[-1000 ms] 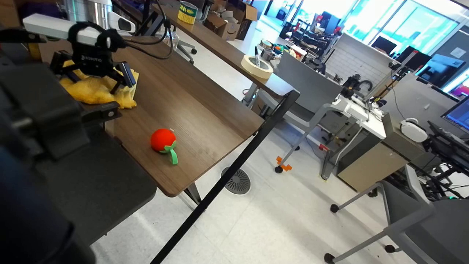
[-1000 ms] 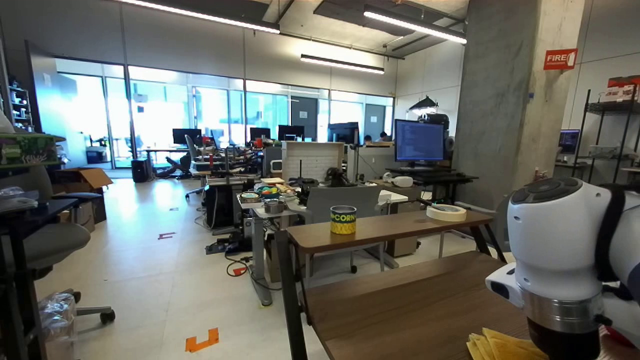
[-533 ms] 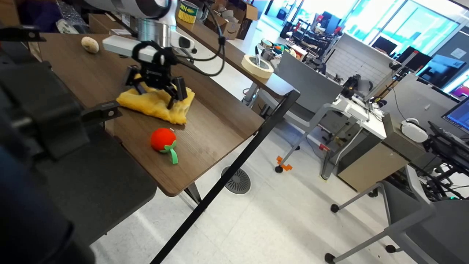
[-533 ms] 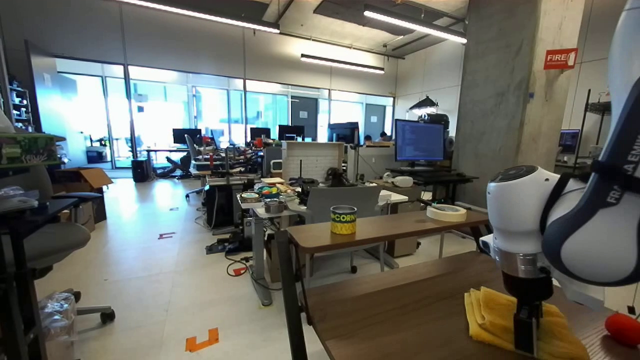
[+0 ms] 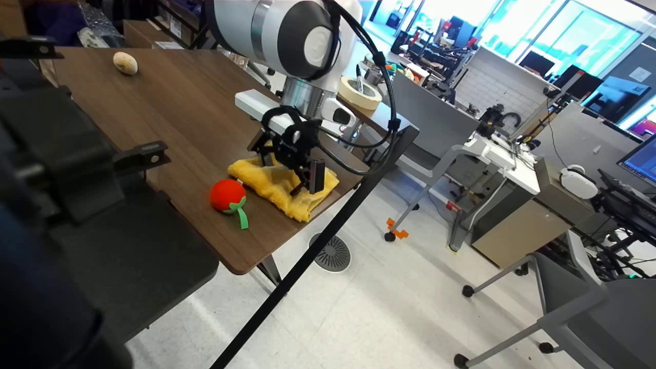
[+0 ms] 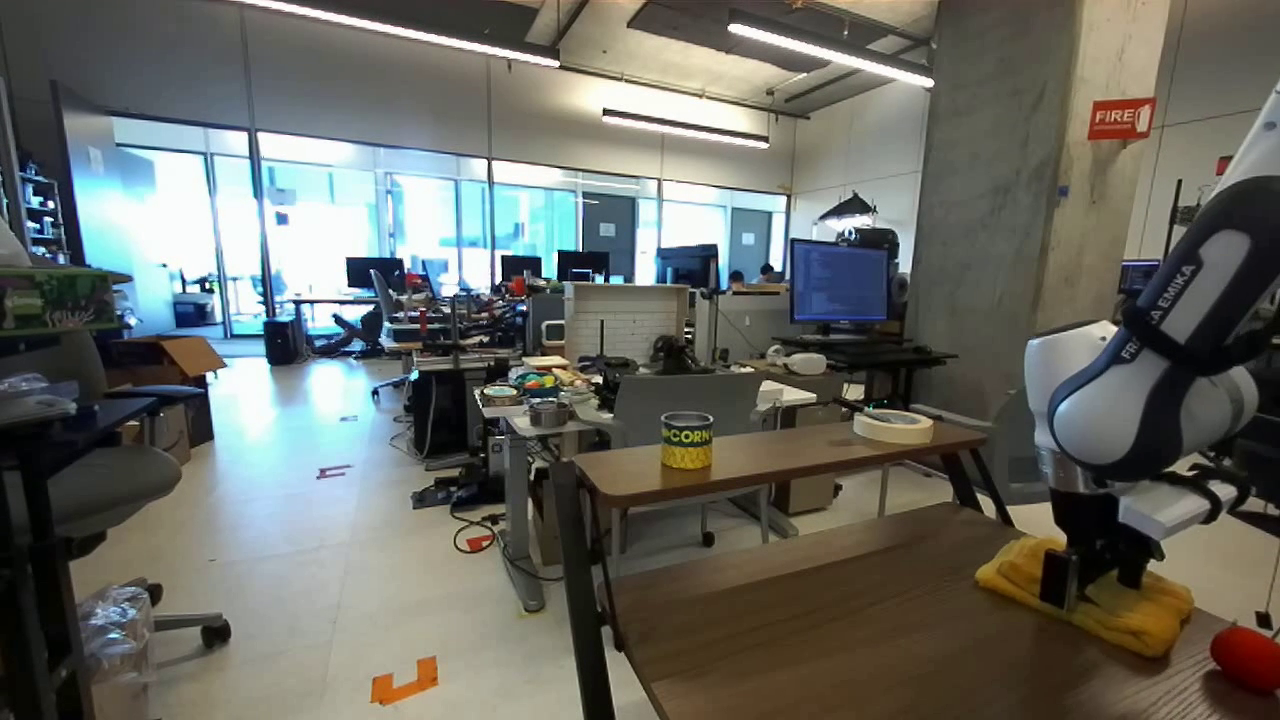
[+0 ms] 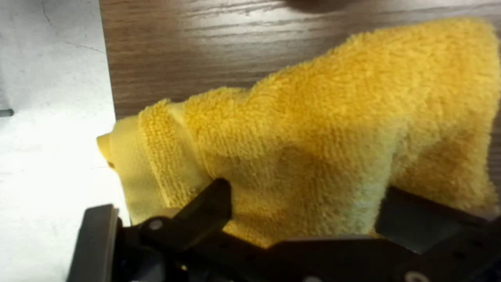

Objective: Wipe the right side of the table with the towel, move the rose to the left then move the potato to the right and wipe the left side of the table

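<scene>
The yellow towel (image 5: 274,187) lies bunched near one end of the dark brown table (image 5: 169,107). Pressed down on it from above is my gripper (image 5: 279,175), its jaws wide apart. In the wrist view, cloth of the towel (image 7: 313,117) lies between and around the spread fingers (image 7: 213,199), and no pinch on it shows. One corner of the towel overhangs the table's edge there. The red rose (image 5: 228,195) with its green stem rests close beside the towel, also visible in an exterior view as the rose (image 6: 1245,657). Far off at the opposite end sits the beige potato (image 5: 125,63).
A raised shelf (image 6: 780,455) runs along the table's long side, carrying a corn can (image 6: 687,440) and a tape roll (image 5: 359,94). A slanted black post (image 5: 318,251) stands at the table's end, near the towel. A dark surface (image 5: 154,261) adjoins the opposite long side.
My gripper has slid the towel along the table, from the middle to the end beside the rose. The potato, hidden by the arm a second ago, shows again. Rose and potato stay put.
</scene>
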You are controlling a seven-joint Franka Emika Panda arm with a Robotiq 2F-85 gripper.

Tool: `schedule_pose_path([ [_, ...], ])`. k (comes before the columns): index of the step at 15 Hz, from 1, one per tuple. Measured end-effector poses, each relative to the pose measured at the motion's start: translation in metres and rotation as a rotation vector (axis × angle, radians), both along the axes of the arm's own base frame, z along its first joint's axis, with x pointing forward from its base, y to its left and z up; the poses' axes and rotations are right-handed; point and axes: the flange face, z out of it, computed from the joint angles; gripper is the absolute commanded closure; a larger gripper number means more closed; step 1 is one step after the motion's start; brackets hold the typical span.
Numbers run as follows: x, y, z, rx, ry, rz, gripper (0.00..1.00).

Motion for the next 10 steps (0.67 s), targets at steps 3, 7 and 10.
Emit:
schedule_pose_path([
  [3, 0.008, 0.013, -0.001, 0.033, -0.013, -0.006, 0.00],
  [7, 0.015, 0.067, -0.003, 0.127, -0.014, 0.074, 0.00],
  [10, 0.013, 0.096, -0.003, 0.168, -0.004, 0.134, 0.00],
])
